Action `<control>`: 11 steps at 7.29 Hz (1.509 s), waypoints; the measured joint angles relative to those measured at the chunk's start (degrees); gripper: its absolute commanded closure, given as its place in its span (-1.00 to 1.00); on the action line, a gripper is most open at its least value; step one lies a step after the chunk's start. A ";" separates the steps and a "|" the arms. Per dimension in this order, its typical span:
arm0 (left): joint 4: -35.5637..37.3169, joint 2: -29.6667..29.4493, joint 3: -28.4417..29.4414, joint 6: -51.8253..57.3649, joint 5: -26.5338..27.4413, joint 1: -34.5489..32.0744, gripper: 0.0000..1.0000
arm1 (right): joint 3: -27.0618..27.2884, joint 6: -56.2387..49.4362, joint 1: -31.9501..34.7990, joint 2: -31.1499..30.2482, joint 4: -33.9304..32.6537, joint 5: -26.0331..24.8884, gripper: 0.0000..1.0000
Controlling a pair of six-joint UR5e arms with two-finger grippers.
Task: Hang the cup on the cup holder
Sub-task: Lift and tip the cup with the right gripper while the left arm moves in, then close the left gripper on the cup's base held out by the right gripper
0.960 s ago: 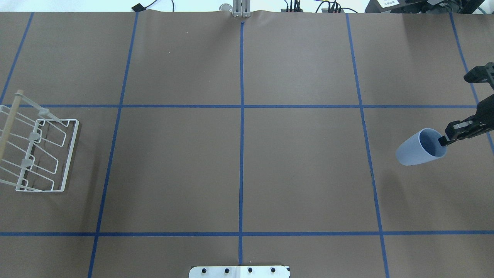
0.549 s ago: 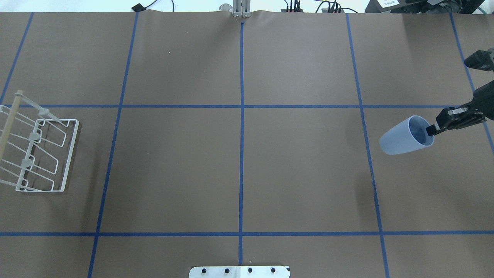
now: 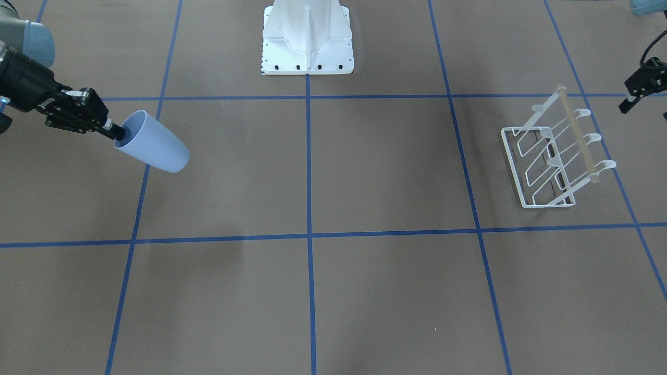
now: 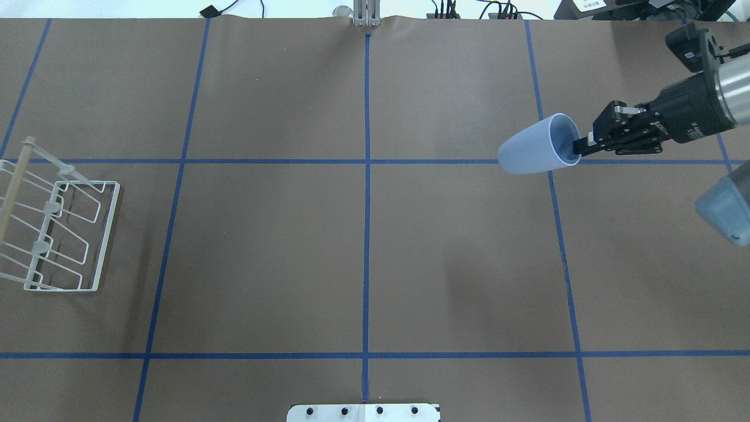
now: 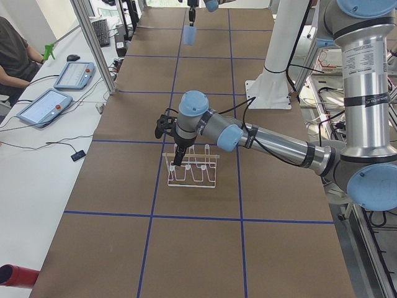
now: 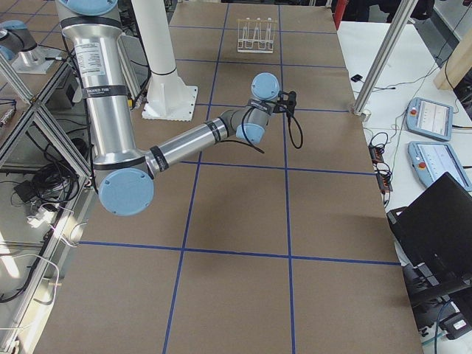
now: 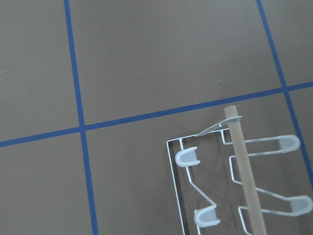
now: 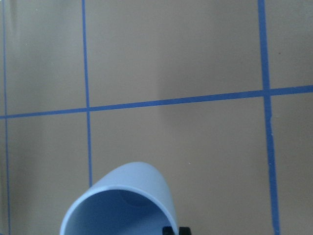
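Note:
The light blue cup (image 4: 534, 147) hangs in the air over the table's right side, tilted with its rim toward my right gripper (image 4: 580, 146). That gripper is shut on the cup's rim, one finger inside. It also shows in the front view, where the cup (image 3: 156, 150) points away from the gripper (image 3: 113, 130), and in the right wrist view (image 8: 129, 196). The white wire cup holder (image 4: 64, 234) with its wooden bar stands at the table's far left (image 3: 547, 166). My left gripper (image 3: 628, 103) hovers by the holder's wooden bar (image 7: 244, 171); it is open.
Blue tape lines divide the brown table into squares. A post's white base plate (image 4: 363, 412) sits at the near edge. Cables and plugs (image 4: 469, 10) lie along the far edge. Tablets (image 5: 46, 105) lie on the operators' side table.
My right gripper has carried the cup leftward and toward the table's far side, from the right edge to the blue line crossing. The holder has not moved.

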 measured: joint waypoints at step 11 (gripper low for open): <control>-70.01 -24.79 14.00 -93.37 5.19 27.25 -0.96 | -0.74 48.96 -21.87 13.41 34.81 -18.12 1.00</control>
